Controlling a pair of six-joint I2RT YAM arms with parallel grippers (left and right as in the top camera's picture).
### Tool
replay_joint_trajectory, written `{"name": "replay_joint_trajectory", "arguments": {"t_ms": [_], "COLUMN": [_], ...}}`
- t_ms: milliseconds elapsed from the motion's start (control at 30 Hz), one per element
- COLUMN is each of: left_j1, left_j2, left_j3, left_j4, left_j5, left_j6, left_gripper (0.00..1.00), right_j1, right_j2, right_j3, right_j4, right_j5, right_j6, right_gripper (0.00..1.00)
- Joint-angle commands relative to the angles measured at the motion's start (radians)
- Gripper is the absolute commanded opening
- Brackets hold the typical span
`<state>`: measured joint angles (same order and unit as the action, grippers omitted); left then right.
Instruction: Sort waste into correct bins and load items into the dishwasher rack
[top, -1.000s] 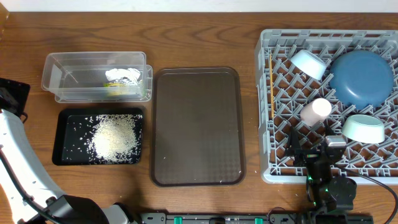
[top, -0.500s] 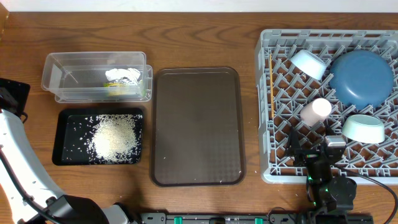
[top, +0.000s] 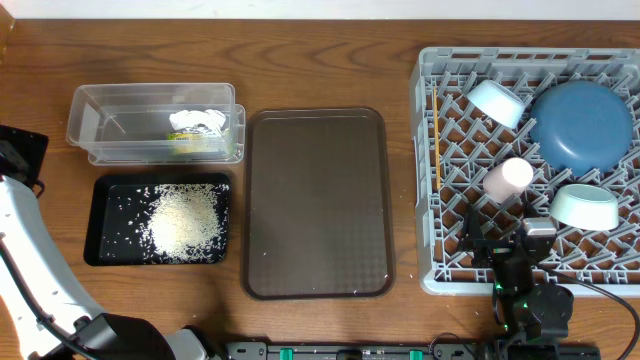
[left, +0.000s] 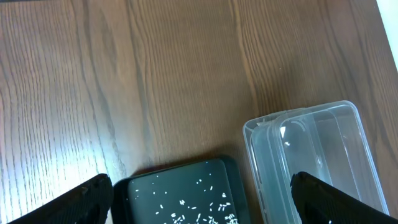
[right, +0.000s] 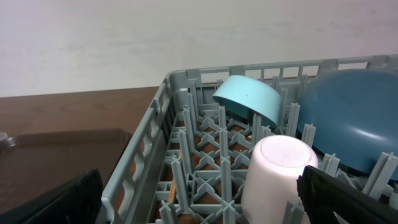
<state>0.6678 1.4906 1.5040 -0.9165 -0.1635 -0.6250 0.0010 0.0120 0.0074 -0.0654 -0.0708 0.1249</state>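
Note:
The grey dishwasher rack (top: 430, 180) holds a dark-blue dish (top: 581, 125), a light-blue bowl (top: 497, 102), a mint-green bowl (top: 584, 207), a pale-pink cup (top: 508, 178) and a thin wooden stick (top: 437, 135). White rice (top: 185, 220) is heaped in the black tray (top: 100, 245). Behind it, the clear tub (top: 90, 125) contains the crumpled wrapper (top: 197, 128). My right gripper (right: 205, 205) stands open at the rack's front edge, the cup (right: 277, 174) just beyond it. Open and empty, my left gripper (left: 205, 208) hovers over bare table left of the black tray (left: 137, 193) and tub (left: 311, 143).
A large brown serving tray (top: 317, 200) lies between the bins and the rack, with a few stray grains at its near edge. Bare wooden table surrounds the bins. The left arm (top: 25, 250) runs along the table's left edge.

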Motion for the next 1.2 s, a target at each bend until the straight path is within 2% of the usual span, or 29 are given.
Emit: {"name": "replay_joint_trajectory", "arguments": {"t_ms": [0,300,433,500,667,767,933,1033,1167], "left_j1": [0.003,0.003,-0.014,-0.042,-0.213,-0.369,-0.599,-0.673,-0.707], "left_j2": [-0.042,-0.224,-0.311,-0.343,-0.404,-0.453,-0.602,-0.715,-0.848], "left_j3": [0.005,0.005,0.005,0.005,-0.005,-0.059,-0.286,-0.461,-0.678], "left_j4": [-0.003,-0.012,-0.124,-0.194,-0.288,-0.239,-0.023,0.084,0.213], "left_j5": [-0.005,-0.006,-0.014,-0.014,-0.002,-0.003,-0.002,-0.002,-0.001], "left_j6": [-0.001,0.004,0.025,0.075,0.075,0.067,0.111,0.159,0.188], "left_gripper": [0.94,0.94,0.94,0.94,0.94,0.94,0.94,0.94,0.94], "right_j1": [-0.006,-0.006,-0.006,-0.006,-0.006,-0.006,-0.006,-0.006,-0.006], "right_j2": [-0.005,-0.005,-0.005,-0.005,-0.005,-0.005,-0.005,-0.005,-0.005], "right_j3": [-0.002,-0.002,-0.002,-0.002,-0.002,-0.002,-0.002,-0.002,-0.002], "right_j4": [-0.004,-0.004,-0.005,-0.005,-0.005,-0.005,-0.004,-0.005,-0.005], "right_j5": [0.011,0.011,0.011,0.011,0.011,0.011,0.011,0.011,0.011], "right_j6": [-0.01,-0.01,-0.01,-0.01,-0.01,-0.01,-0.01,-0.01,-0.01], "right_gripper": [0.99,0.99,0.99,0.99,0.99,0.99,0.99,0.99,0.99]}}
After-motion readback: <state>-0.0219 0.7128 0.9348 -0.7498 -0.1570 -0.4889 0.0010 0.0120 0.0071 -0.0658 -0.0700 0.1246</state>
